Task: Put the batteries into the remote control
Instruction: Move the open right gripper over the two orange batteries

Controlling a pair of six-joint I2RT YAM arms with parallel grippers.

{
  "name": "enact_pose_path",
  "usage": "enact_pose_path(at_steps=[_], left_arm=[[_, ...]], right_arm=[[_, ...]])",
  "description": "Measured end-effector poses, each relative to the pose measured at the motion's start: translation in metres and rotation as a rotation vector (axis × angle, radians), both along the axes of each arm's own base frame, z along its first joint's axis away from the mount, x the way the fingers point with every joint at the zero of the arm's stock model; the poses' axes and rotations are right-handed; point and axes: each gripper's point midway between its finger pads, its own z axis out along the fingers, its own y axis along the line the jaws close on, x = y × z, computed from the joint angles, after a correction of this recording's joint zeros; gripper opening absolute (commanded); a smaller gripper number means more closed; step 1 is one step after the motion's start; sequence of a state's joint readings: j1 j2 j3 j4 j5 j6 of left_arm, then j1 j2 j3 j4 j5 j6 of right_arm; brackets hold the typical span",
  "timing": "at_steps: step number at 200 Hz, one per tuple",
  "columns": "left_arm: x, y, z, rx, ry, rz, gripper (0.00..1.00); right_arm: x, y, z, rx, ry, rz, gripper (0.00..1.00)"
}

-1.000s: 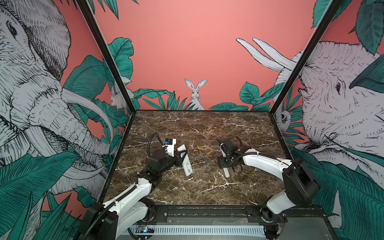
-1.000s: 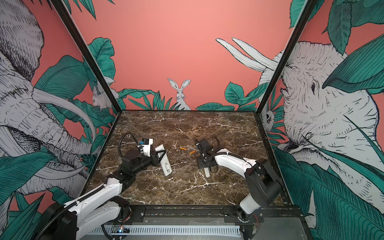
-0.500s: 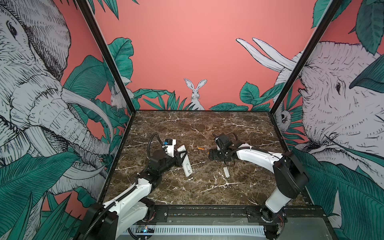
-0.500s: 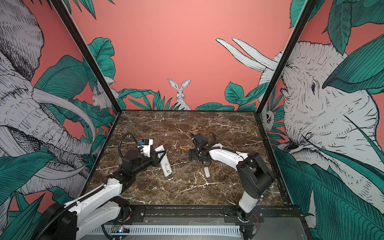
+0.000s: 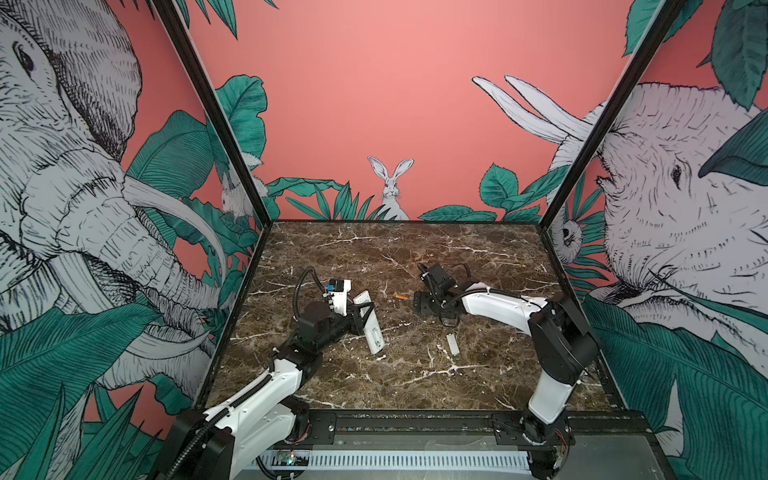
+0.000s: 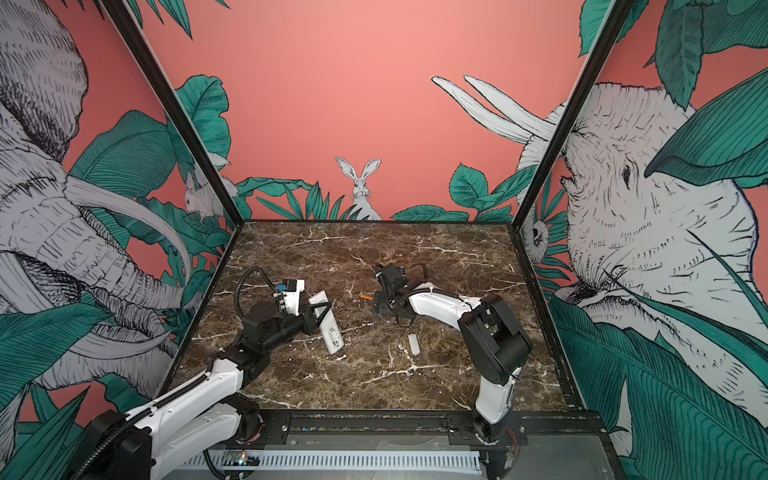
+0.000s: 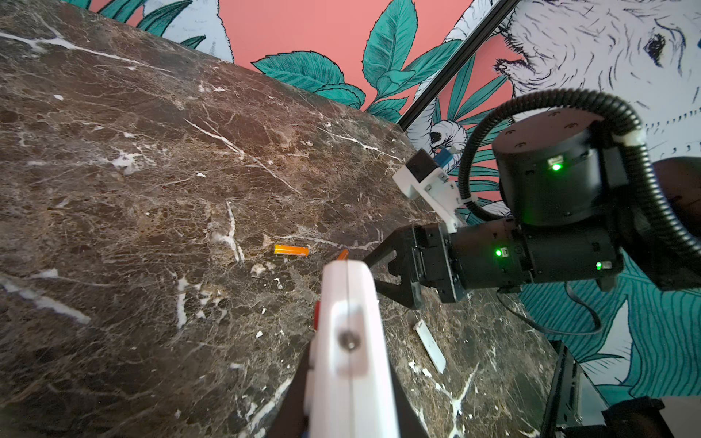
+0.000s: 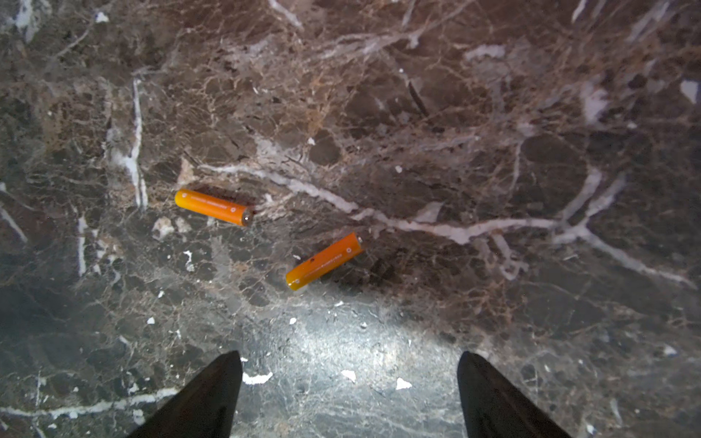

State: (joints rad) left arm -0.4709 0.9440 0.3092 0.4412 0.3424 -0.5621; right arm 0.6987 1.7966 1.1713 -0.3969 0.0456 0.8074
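Two tapered black fingertips of the right gripper [image 8: 349, 358] stand spread wide over the veined brown marble table [image 8: 493, 113], holding nothing. Just ahead of them lies one glossy orange battery [image 8: 324, 261], a slim cylinder (metal cap at one end); the second battery [image 8: 212, 207] lies beyond it, apart. Farther off, the left gripper [image 5: 364, 316] is clamped on the smooth white remote control [image 5: 375, 336]

Left pincer [image 6: 322, 312] around remote control [image 6: 333, 333]

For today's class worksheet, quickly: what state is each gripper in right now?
Left gripper: closed on the white remote control.
Right gripper: open, holding nothing.
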Motion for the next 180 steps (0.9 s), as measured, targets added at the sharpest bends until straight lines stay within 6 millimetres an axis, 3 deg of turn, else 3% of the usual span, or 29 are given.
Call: enact_pose_path(at_steps=[55,132,180], left_arm=[[0.0,0.001,0.0,-0.003,0.001,0.004,0.0],[-0.001,0.001,0.002,-0.01,-0.002,0.005,0.0],[-0.002,0.001,0.001,-0.014,-0.001,0.006,0.0]], right_arm=[[0.017,0.004,0.011,-0.012,-0.05,-0.026,0.91],[0.025,0.011,-0.004,-0.056,-0.041,-0.031,0.86],[0.036,0.02,0.006,-0.055,-0.072,-0.034,0.79]])
